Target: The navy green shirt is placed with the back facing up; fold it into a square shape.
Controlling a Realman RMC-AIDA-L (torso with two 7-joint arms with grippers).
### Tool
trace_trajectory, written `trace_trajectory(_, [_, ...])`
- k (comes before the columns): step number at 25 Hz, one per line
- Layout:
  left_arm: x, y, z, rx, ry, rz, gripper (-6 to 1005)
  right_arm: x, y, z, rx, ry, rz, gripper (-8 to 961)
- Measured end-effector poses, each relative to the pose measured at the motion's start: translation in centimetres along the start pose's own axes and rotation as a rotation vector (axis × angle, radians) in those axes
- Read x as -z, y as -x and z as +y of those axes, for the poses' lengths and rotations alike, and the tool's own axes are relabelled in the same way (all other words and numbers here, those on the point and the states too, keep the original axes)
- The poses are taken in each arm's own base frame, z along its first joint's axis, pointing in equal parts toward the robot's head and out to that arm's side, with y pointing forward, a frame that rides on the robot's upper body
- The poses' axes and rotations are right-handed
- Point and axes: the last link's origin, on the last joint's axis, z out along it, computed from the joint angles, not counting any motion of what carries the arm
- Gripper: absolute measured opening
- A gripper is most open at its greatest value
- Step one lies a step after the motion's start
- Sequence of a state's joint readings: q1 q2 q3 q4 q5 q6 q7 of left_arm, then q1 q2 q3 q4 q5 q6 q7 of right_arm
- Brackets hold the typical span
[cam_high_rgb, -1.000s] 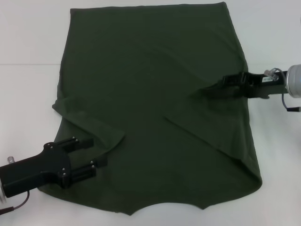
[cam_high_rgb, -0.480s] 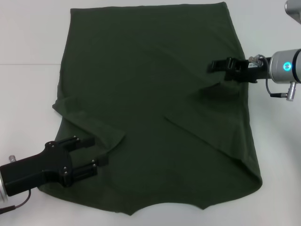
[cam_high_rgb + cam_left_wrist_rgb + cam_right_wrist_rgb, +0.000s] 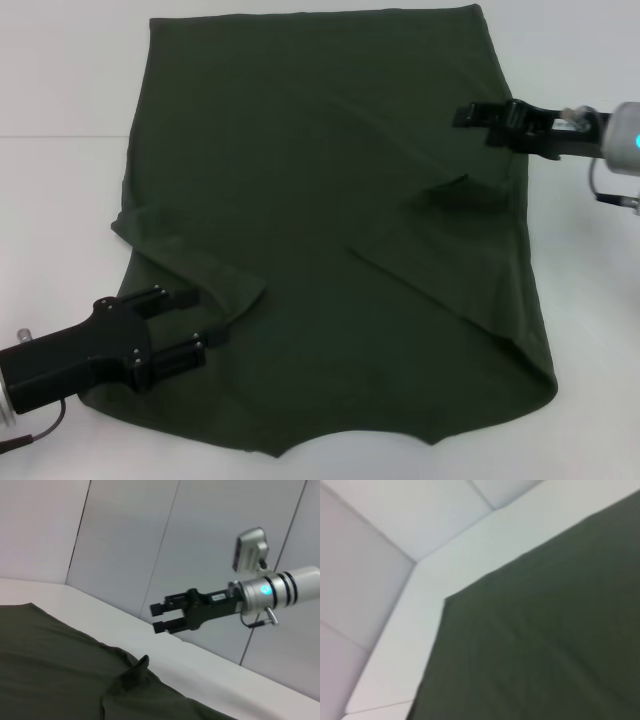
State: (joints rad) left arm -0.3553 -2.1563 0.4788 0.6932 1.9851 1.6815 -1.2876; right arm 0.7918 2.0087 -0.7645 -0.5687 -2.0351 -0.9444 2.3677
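- One navy green shirt (image 3: 330, 230) lies spread over the middle of the head view, from the top edge to near the bottom, flat on a white table (image 3: 60, 200).
- Both its sleeves are folded inward: one makes a diagonal flap at lower left, the other a long diagonal crease at centre right.
- A small peak of cloth stands up at right of centre; the left wrist view shows it as a pointed tuft.
- Two black grippers are in view.
- The left gripper (image 3: 185, 325) sits at lower left, over the shirt's left edge beside the folded sleeve, its fingers spread apart and holding nothing; whether they touch the cloth is hard to judge.
- The right gripper (image 3: 462, 117) is at upper right, raised above the shirt's right edge, jaws parted and empty in the left wrist view.
- Behind the table stand pale grey wall panels (image 3: 125, 540).
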Motion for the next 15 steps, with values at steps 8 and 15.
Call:
trace_trajectory(8, [0.4,-1.0,-0.7,0.139,-0.009,0.004,699,4.9,-1.2,0.2,0.152,0.176,0.115,706])
trace_trajectory(15, [0.9,-2.5,-2.3,0.322,-0.030,-0.011,699,7.0,-4.6,-0.5,0.292,0.251,0.184,705])
